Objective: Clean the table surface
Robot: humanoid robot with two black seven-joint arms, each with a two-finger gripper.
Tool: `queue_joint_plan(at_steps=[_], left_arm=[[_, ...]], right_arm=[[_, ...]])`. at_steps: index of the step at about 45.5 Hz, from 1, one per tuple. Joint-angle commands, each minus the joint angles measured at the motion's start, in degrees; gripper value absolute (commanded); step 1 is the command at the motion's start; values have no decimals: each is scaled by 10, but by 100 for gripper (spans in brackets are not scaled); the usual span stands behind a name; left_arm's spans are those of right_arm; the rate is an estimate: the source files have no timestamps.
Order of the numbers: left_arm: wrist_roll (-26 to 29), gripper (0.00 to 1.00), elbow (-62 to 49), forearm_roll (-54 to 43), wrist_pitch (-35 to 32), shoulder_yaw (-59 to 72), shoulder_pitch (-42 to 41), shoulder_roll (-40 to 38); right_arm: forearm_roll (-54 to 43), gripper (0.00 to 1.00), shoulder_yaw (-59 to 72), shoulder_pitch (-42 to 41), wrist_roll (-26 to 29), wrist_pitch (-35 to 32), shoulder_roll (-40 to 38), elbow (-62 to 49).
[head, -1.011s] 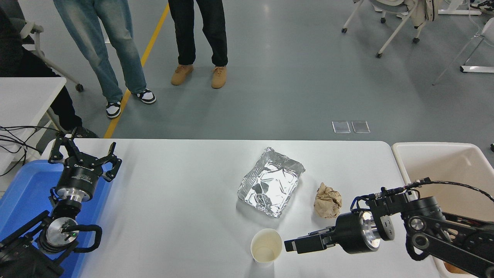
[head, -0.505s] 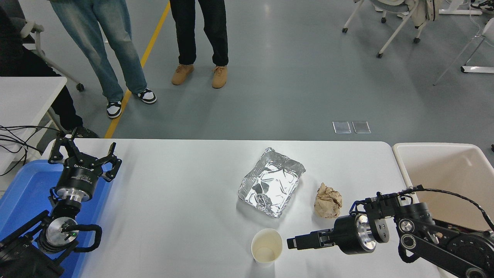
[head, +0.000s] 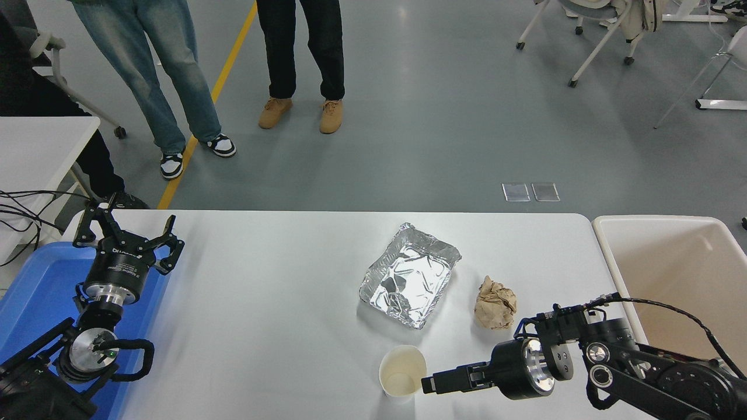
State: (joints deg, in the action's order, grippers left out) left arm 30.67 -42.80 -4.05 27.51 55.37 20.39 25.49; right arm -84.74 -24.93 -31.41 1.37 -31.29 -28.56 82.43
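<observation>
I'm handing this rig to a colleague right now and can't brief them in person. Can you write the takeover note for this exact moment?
Right pincer: low over the table surface, tip right at the rim of the paper cup. Whether it is open or shut can't be seen; nothing is held.
Left pincer: open, empty, parked at the lower left above the blue bin.
On the table: the upright paper cup near the front edge, a foil tray mid-table, a crumpled brown paper ball to its right.
The cream bin stands off the table's right end.
Done: nothing visibly cleared.
Left: all three items, likely cup first.
</observation>
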Motion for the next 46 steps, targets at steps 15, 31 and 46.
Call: queue_joint_plan(at_steps=[15, 31, 46], left_arm=[[0, 99, 0, 0, 0, 0, 0, 0], [0, 99, 0, 0, 0, 0, 0, 0], [0, 99, 0, 0, 0, 0, 1, 0]], right_arm=[[50, 99, 12, -34, 88, 0, 21, -1], [58, 99, 18, -28, 159, 2, 54, 0], [110, 99, 17, -33, 222, 4, 76, 0]])
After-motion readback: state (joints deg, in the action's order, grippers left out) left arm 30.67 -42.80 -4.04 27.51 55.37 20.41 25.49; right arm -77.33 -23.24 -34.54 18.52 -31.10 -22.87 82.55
